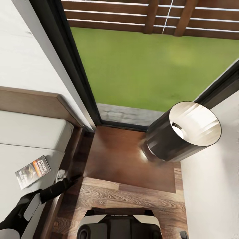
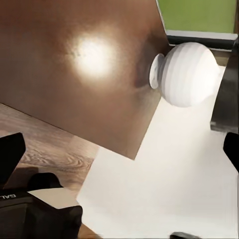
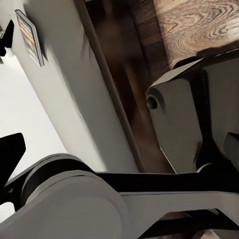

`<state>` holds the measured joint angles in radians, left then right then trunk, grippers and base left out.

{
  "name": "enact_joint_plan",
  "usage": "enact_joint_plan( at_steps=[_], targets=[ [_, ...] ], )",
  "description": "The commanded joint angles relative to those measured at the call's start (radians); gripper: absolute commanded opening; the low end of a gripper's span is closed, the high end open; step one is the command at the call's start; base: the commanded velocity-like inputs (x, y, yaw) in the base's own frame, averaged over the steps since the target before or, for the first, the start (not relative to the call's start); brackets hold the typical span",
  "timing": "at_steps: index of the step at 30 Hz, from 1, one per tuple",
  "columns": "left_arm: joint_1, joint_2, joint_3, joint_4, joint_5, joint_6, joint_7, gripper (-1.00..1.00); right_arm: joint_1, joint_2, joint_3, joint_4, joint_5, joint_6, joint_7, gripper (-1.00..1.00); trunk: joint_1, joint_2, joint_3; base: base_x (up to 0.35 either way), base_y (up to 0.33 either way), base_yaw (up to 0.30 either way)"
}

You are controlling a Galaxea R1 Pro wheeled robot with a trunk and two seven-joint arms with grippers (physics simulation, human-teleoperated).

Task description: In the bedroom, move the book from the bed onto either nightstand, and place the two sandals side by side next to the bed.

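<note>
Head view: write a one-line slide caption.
Book lies on the bed beside a dark nightstand with a lamp, below a window.

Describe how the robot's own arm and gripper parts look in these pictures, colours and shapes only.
The left arm is built of glossy black segments with pale grey-white panels. In the left wrist view, black finger tips frame a black housing with faint white lettering. The right wrist view shows a rounded light grey joint casing and a black link.

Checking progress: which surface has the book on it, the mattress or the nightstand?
The grey mattress, left of the nightstand: the book lies flat near its edge. The glossy brown nightstand top bears no book.
</note>
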<state>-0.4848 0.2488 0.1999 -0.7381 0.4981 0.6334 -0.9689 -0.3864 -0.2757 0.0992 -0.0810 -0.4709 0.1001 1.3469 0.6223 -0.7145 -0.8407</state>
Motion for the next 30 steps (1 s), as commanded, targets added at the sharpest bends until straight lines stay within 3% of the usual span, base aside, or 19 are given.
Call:
enact_joint_plan(
  at_steps=[1, 7, 8, 11, 13, 17, 20, 30],
  targets=[
    [0.004, 0.000, -0.008, 0.000, 0.005, 0.003, -0.005, 1.00, 0.000, 0.000, 0.008, 0.000, -0.010, 0.010, 0.003, 1.00, -0.004, 0.007, 0.003, 0.000, 0.000, 0.000],
    [0.026, 0.000, -0.096, 0.034, 0.005, -0.061, -0.020, 1.00, 0.000, 0.000, 0.008, 0.000, -0.010, 0.010, 0.003, 1.00, -0.027, 0.049, 0.021, 0.000, 0.000, 0.000],
    [0.032, -0.001, -0.149, 0.150, 0.004, -0.176, -0.021, 1.00, 0.000, 0.000, 0.008, 0.000, -0.010, 0.010, 0.003, 1.00, -0.031, 0.056, 0.025, 0.000, 0.000, 0.000],
    [0.034, -0.002, -0.182, 0.265, 0.005, -0.321, -0.022, 1.00, 0.000, 0.000, 0.008, 0.000, -0.010, 0.010, 0.003, 1.00, -0.042, 0.077, 0.034, 0.000, 0.000, 0.000],
    [0.034, -0.003, -0.191, 0.327, 0.006, -0.406, -0.022, 1.00, 0.000, 0.000, 0.008, 0.000, -0.010, 0.010, 0.003, 1.00, -0.050, 0.091, 0.040, 0.000, 0.000, 0.000],
    [0.035, -0.003, -0.194, 0.400, 0.005, -0.456, -0.022, 1.00, 0.000, 0.000, 0.008, 0.000, -0.009, 0.010, 0.002, 1.00, -0.065, 0.119, 0.053, 0.000, 0.000, 0.000],
    [0.035, -0.019, -0.194, 0.456, 0.006, -0.544, -0.022, 1.00, 0.000, 0.000, 0.008, 0.000, -0.009, 0.010, -0.002, 1.00, -0.077, 0.140, 0.062, 0.000, 0.000, 0.000],
    [0.035, -0.029, -0.194, 0.497, 0.006, -0.578, -0.022, 1.00, 0.000, 0.000, 0.008, 0.000, -0.009, 0.010, -0.003, 1.00, -0.115, 0.210, 0.094, 0.000, 0.000, 0.000]
  ],
)
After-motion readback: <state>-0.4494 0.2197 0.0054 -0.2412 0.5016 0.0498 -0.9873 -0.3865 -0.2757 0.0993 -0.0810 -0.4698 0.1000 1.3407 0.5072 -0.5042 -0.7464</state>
